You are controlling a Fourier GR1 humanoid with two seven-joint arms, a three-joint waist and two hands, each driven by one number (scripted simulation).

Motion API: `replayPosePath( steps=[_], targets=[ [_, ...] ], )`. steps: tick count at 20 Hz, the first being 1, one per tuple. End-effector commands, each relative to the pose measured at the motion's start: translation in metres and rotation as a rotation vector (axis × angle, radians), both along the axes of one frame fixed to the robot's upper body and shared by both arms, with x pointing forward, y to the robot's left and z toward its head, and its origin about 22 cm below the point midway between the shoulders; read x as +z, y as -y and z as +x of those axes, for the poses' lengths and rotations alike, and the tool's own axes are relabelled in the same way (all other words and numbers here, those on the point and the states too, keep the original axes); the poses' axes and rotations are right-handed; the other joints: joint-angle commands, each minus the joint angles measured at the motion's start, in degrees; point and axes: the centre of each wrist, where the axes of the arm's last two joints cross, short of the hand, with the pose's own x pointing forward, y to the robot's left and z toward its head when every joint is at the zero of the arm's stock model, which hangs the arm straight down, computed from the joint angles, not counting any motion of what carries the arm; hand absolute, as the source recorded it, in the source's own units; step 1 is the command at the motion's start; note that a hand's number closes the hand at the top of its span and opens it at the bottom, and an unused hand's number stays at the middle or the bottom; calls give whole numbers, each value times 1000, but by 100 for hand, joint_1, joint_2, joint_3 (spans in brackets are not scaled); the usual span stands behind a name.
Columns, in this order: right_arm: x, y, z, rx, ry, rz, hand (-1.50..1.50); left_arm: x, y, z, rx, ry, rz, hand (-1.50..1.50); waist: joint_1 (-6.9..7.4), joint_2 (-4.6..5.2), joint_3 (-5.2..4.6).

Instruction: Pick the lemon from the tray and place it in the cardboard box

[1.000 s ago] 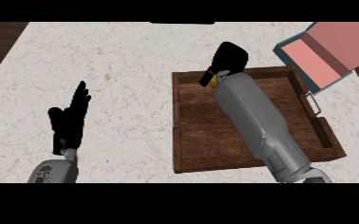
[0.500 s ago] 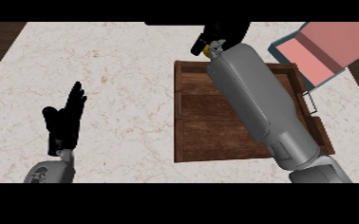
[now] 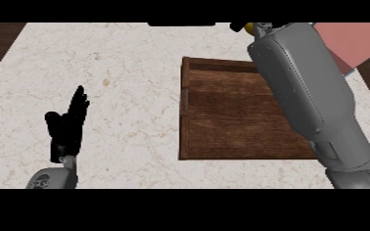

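The left hand is seen at lower left, fingers straight and released; the right hand is largely cut off at the top edge, finger state undeterminable; a yellow sliver, the lemon, is noted beside it, above the wooden tray; the cardboard box is seen at upper right.

Lemon, tray and cardboard box: positions from the counter's middle to its far right.

Only a small yellow sliver of the lemon is visible, at the view's top edge beyond the tray's far rim; the rest is hidden. The tray is a dark brown wooden rectangle with a raised rim, lying flat on the counter, its right part covered. The cardboard box shows as pinkish panels at the upper right corner, beside the tray.
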Motion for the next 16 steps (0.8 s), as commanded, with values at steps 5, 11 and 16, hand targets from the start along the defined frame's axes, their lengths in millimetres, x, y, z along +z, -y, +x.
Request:
replayPosePath(
  steps=[5, 11, 16],
  targets=[
    [14, 78, 9, -145, 75, 10, 150, 4, -9, 4, -13, 7, -1, 0, 63, 42, 1],
    [8, 156, 21, -151, 85, 34, 150, -8, -8, -9, -23, 1, -5, 0, 118, 60, 3],
    [-24, 192, 37, -142, 79, 47, 150, -2, 6, 11, -33, 11, -12, 0, 186, 103, 3]
  ],
)
